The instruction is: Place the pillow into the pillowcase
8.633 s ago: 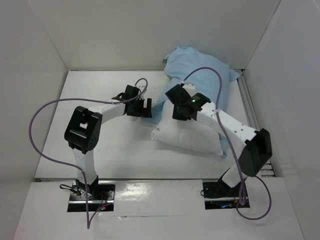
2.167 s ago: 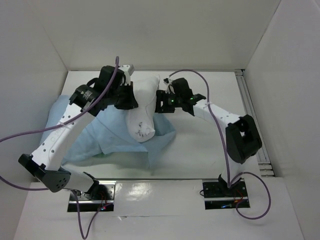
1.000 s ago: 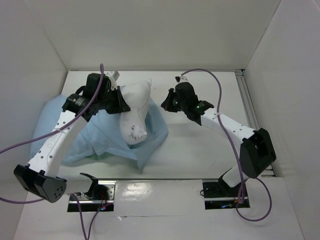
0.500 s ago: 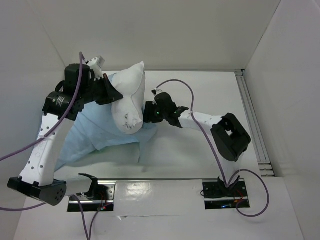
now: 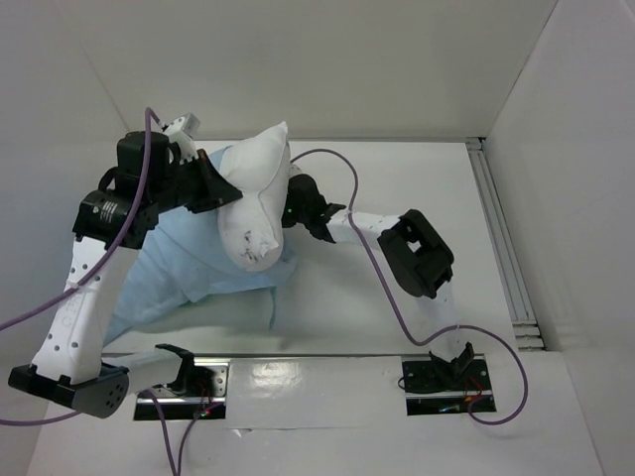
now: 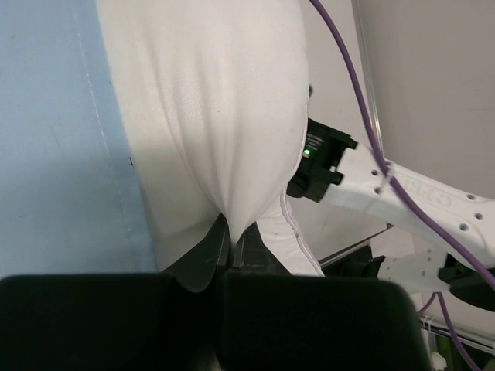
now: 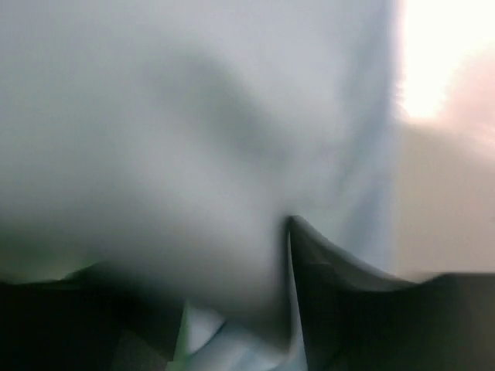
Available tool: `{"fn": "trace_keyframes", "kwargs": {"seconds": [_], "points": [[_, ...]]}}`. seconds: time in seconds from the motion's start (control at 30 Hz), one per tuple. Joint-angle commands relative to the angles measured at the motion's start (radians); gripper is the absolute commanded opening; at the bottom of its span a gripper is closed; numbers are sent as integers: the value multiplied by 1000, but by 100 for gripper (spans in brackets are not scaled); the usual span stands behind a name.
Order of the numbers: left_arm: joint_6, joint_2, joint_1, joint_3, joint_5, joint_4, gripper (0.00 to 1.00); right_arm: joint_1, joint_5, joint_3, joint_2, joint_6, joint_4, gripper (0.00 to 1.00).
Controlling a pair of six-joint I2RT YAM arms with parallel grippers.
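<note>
One pillow (image 5: pixel 253 203), with one pillowcase (image 5: pixel 189 268) spread beneath it, is pinched in the closed left gripper (image 6: pixel 230 232); the right gripper (image 5: pixel 295 203) presses its opposite side, jaws parted, gripping nothing.

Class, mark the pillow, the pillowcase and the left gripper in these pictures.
the pillow (image 5: pixel 256 198), top external view, on its plump white middle.
the pillowcase (image 5: pixel 187 266), top external view, on the flat pale blue cloth.
the left gripper (image 6: pixel 230 238), left wrist view, where its jaws pinch white fabric.
</note>
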Motion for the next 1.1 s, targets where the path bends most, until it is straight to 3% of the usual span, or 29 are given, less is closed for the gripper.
{"fn": "trace_keyframes", "kwargs": {"seconds": [0.0,0.03,0.17,0.37,0.53,0.87,1.07], "points": [[-67,-59,-3,25,95,111,0,18,54,63,28,38,-12,44],[-67,-59,-3,15,86,111,0,18,72,26,10,48,-28,23],[-67,-59,-3,-38,52,120,0,-6,180,-87,-111,48,-112,1],[-67,-69,-3,-167,-40,129,0,-101,208,-265,-341,-5,-236,0],[-87,-69,-3,-279,-98,155,0,-146,177,-287,-461,-88,-356,3],[-97,-23,-3,-339,-241,192,0,-268,201,-357,-561,-176,-549,9],[-121,-13,-3,-348,-212,203,0,-302,253,-373,-581,-156,-652,11]]}}
